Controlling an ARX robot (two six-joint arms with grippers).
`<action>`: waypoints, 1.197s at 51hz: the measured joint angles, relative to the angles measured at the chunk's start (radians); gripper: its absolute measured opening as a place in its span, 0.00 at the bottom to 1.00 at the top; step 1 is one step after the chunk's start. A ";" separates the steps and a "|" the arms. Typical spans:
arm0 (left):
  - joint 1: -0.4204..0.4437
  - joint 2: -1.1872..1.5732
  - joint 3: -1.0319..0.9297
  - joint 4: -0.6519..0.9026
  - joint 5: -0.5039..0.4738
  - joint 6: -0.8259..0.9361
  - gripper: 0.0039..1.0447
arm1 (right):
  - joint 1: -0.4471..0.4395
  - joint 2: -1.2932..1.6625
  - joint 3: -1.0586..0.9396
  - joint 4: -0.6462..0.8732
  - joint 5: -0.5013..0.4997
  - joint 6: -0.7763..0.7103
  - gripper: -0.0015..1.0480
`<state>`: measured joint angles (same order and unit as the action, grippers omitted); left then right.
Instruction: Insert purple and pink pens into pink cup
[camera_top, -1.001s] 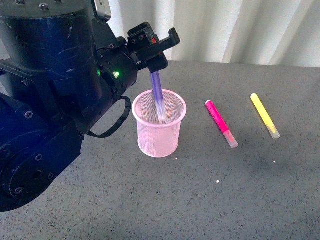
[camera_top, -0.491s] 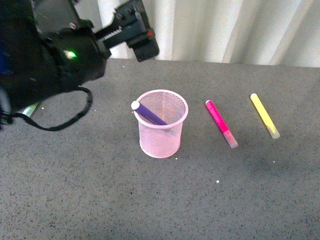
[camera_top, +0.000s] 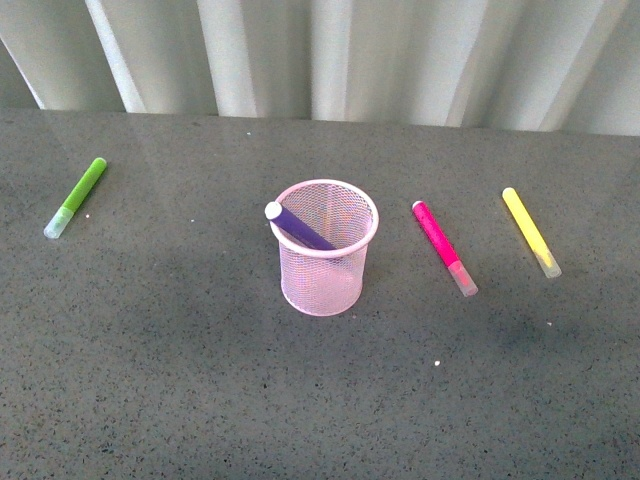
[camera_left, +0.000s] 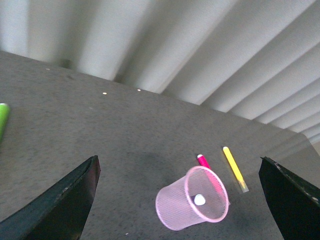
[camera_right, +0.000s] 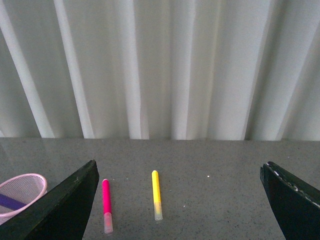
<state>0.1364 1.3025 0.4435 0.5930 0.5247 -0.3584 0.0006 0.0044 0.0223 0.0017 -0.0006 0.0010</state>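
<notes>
The pink cup (camera_top: 324, 250) stands upright mid-table. The purple pen (camera_top: 300, 229) leans inside it, its whitish cap against the rim on the left. The pink pen (camera_top: 443, 246) lies flat on the table right of the cup. Neither arm shows in the front view. My left gripper (camera_left: 180, 210) is open and empty, well above the cup (camera_left: 192, 204), where the pen's cap (camera_left: 199, 199) shows inside. My right gripper (camera_right: 180, 210) is open and empty, high above the table, with the pink pen (camera_right: 106, 204) and part of the cup (camera_right: 20, 195) in its view.
A yellow marker (camera_top: 530, 231) lies right of the pink pen. A lime-green marker (camera_top: 76, 196) lies at the far left. A pleated white curtain (camera_top: 330, 60) closes off the back of the grey table (camera_top: 300, 400).
The left arm released the purple pen into the cup, then pulled up and left out of the front view. The pen settled leaning on the left rim.
</notes>
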 joint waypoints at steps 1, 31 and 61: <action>0.024 -0.018 -0.006 -0.017 0.015 0.010 0.94 | 0.000 0.000 0.000 0.000 0.000 0.000 0.93; 0.195 -0.163 -0.261 0.302 -0.187 0.292 0.67 | 0.000 0.000 0.000 0.000 0.000 0.000 0.93; -0.042 -0.644 -0.434 0.046 -0.436 0.351 0.03 | 0.000 0.000 0.000 0.000 0.000 0.000 0.93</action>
<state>0.0948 0.6586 0.0093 0.6388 0.0891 -0.0074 0.0006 0.0044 0.0223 0.0017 -0.0006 0.0010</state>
